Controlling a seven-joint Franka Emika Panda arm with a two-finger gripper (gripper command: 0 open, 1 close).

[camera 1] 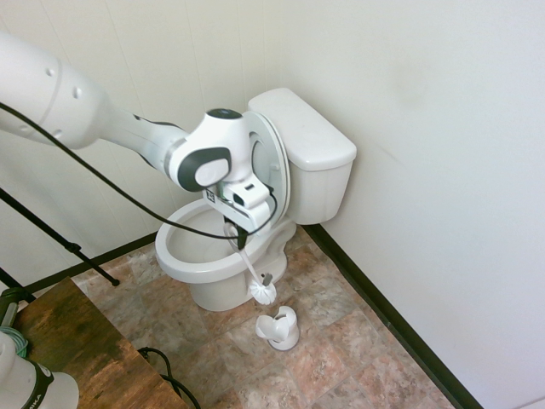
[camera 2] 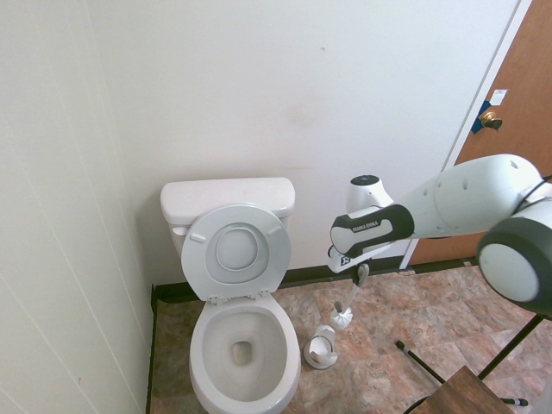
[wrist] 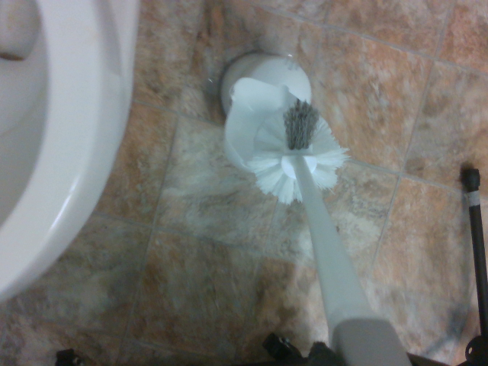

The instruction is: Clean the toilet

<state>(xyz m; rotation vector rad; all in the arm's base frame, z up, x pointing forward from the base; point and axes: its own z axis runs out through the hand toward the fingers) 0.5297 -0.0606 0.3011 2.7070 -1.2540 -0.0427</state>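
Note:
The white toilet [camera 1: 183, 256] stands against the wall, its seat and lid [camera 2: 235, 250] raised and the bowl open. My gripper [camera 1: 241, 234] hangs beside the bowl's rim, shut on the handle of a white toilet brush [camera 1: 262, 292]. The brush slants down, and its bristle head [camera 2: 342, 318] hangs just above the small white brush holder [camera 2: 322, 349] on the floor. In the wrist view the brush head [wrist: 297, 156] lies over the holder [wrist: 259, 84], with the toilet rim [wrist: 76, 152] to one side.
A brown-tiled floor [camera 1: 341, 341] surrounds the toilet. A wooden table [camera 1: 77, 349] stands near the arm's base. The wall with a dark baseboard [camera 1: 383, 315] runs close behind the holder. A brown door [camera 2: 513, 147] is beyond the arm.

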